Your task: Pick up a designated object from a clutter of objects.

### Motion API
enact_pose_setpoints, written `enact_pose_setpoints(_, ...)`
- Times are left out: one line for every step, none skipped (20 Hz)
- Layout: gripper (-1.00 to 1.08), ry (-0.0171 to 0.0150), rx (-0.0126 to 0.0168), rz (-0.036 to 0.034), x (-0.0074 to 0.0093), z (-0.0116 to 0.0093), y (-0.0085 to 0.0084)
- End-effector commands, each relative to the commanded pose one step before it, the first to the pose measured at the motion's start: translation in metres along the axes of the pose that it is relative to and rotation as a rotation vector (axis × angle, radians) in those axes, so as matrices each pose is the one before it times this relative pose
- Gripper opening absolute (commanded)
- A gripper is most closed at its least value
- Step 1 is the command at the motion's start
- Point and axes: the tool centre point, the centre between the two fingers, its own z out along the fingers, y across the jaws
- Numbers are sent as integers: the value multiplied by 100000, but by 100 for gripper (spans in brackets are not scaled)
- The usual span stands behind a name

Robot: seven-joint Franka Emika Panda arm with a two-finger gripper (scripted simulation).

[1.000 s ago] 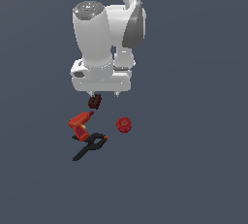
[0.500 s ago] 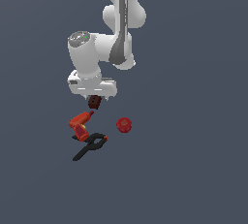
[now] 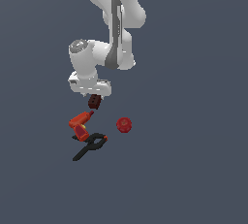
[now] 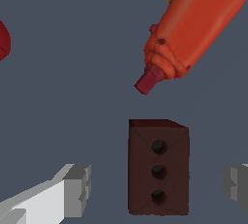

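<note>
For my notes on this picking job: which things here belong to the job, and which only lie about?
Belong to the job:
- brown block, with three holes in one face
- claw, open, fingers either side of the block

Only lying about:
- drill
- ball
- clamp

A flat, uniform slate-grey ground (image 3: 193, 160) fills both views — no walls, furniture or windows show, and the light is even, shadowless.
</note>
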Motion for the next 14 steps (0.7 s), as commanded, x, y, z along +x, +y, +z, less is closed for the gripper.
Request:
enact_pose_setpoints(100,2,-277,935,-781,652,527)
enact_pose_setpoints(100,-30,-76,268,-223,179,146)
enact_pose_setpoints(100,-26,-65,224,-184,145,121)
enact_pose_setpoints(100,-20,-49,168,-143,112,91)
enact_pose_setpoints(100,-14,-34,114,-102,80,63)
enact_pose_setpoints(100,-10,-24,80,-62,48,42)
enact_pose_setpoints(100,0,0,0,-18,15,3)
enact_pose_setpoints(100,-63,44,-61,91,-76,-50)
enact_pose_setpoints(100,0,0,0,-2,23,0)
enact_pose_setpoints(100,0,0,0,-7,70,0)
enact_pose_setpoints(100,0,0,0,-10,116,0)
enact_pose_setpoints(100,0,0,0,-13,162,0)
enact_pose_setpoints(100,0,0,0,-14,207,0)
enact_pose_setpoints(100,-13,-51,45,-17,252,16)
